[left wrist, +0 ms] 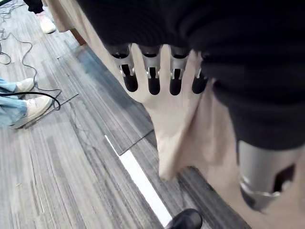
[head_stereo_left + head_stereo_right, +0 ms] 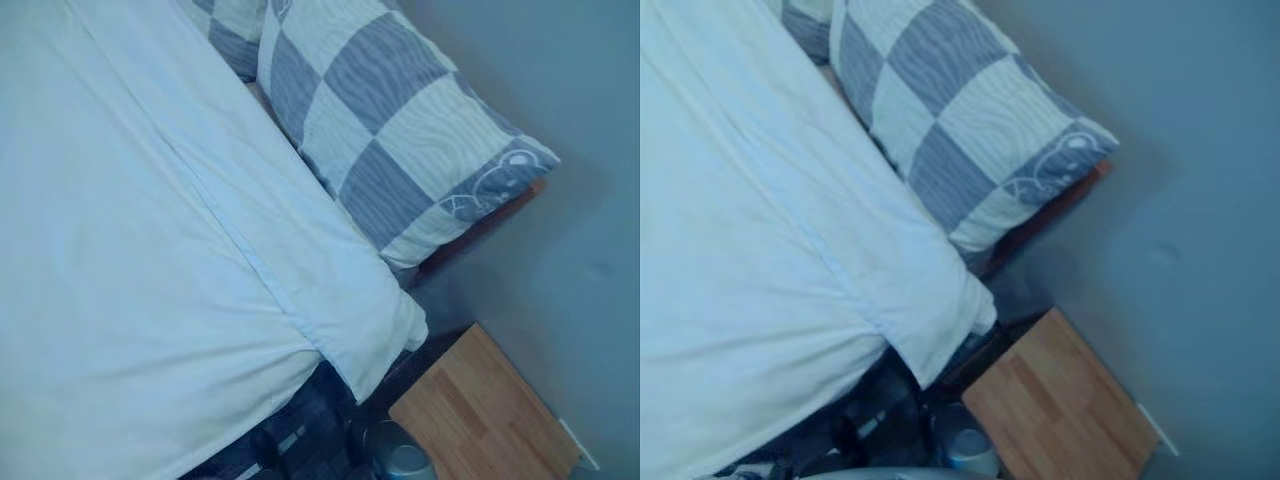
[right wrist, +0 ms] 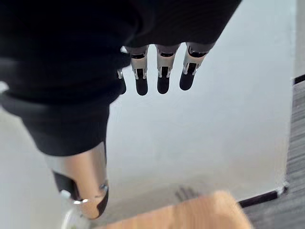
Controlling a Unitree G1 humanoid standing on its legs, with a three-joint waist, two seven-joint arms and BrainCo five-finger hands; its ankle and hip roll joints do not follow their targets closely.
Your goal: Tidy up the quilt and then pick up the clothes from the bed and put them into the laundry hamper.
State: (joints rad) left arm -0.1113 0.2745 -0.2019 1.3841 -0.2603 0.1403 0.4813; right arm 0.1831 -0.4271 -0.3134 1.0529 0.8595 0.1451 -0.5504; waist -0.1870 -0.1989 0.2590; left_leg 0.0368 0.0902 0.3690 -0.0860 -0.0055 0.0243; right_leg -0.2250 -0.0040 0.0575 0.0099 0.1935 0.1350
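So, quick rundown of where things sat:

quilt: white quilt covered most of the bed, its turned-back edge running from about 11 o'clock down to 5 o'clock in the head views, ending in a corner that hung off the bed's side.
pillow: checked pillow lay at 1 o'clock, just beside that edge.
clothes: couldn't spot any on the bed from here.
nightstand: wooden nightstand sat at 5 o'clock, near the corner.
left robot hand: left robot hand was relaxed, fingers straight, holding nothing, hanging by the beige bed skirt above grey floor.
right robot hand: right robot hand was loose and empty too, off to the side of the nightstand, so I'd guess the left hand's the nearer one to that corner.
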